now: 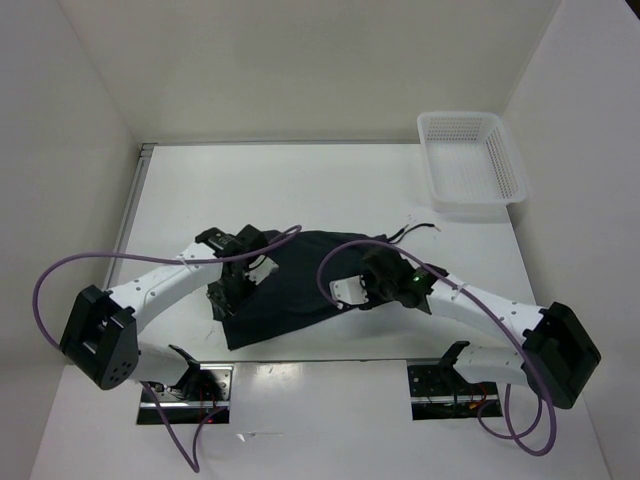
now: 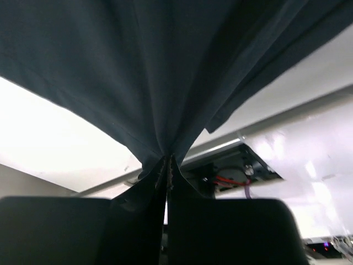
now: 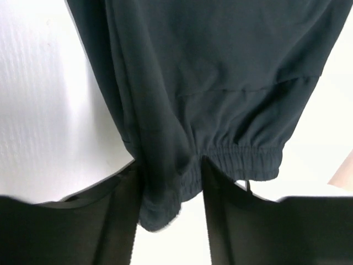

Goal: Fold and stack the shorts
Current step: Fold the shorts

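Gripping the shorts (image 1: 295, 280) are left fingers (image 2: 231, 232), right fingers (image 3: 259, 232) open around the cloth, white basket (image 1: 475, 203) well apart, far right.

1. Shorts (image 1: 295, 285) on table (image 1: 330, 190): centre, toward the near edge.
2. Left gripper (image 2: 167, 168) at the shorts' left edge, cloth between its fingers.
3. Right gripper (image 3: 171, 204) at the shorts' right edge, cloth likewise between its fingers.
4. Shorts lie between the two grippers.
5. Basket (image 1: 470, 160) on the table's far right corner, well apart from the shorts.
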`<state>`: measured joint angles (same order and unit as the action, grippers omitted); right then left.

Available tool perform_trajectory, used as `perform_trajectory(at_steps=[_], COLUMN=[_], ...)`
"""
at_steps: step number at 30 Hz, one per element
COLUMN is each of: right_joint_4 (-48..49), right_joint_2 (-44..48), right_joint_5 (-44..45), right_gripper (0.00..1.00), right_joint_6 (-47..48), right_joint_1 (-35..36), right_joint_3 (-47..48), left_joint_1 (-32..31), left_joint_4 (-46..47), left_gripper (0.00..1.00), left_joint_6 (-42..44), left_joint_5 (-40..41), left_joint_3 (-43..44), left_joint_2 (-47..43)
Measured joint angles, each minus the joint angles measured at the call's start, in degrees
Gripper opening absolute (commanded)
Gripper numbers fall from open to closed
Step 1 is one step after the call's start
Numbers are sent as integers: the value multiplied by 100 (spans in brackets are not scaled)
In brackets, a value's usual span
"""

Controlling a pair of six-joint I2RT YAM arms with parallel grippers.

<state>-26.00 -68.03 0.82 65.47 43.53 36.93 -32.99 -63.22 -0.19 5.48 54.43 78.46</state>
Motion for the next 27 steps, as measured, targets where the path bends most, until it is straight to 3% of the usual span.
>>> perform_trajectory(at_steps=[6, 8, 9, 11, 17, 20, 24, 27], right_joint_4=[-22, -59, -48, -4, 227, 271, 278, 275], right_joint_2=[387, 439, 439, 380, -391, -562, -1187, -2157], right_joint_5=[81, -20, -63, -151, -656, -713, -796, -817], right_gripper=[64, 65, 67, 67, 67, 62, 47, 33], right_joint_6=[-328, -667, -844, -1285, -2428, -2837, -3298, -3482], right_joint_1=[-17, -94, -138, -240, -787, -1032, -1115, -1180], right_joint_3=[17, 258, 417, 883, 2098, 2159, 2315, 2533], left_joint_1=[-153, -352, -428, -501, -514, -514, -516, -516], left_joint_4=[-557, -656, -730, -839, -962, -911, -448, 48], left_gripper=[5, 12, 23, 33, 41, 54, 54, 54], left_joint_6=[-4, 0, 9, 7, 0, 9, -2, -2], left_joint_5=[-393, -476, -516, -566, -535, -474, -380, -385], left_joint_3=[446, 479, 481, 481, 570, 715, 651, 656], left_joint_2=[-149, -282, -306, -284, -118, -116, 144, 1021])
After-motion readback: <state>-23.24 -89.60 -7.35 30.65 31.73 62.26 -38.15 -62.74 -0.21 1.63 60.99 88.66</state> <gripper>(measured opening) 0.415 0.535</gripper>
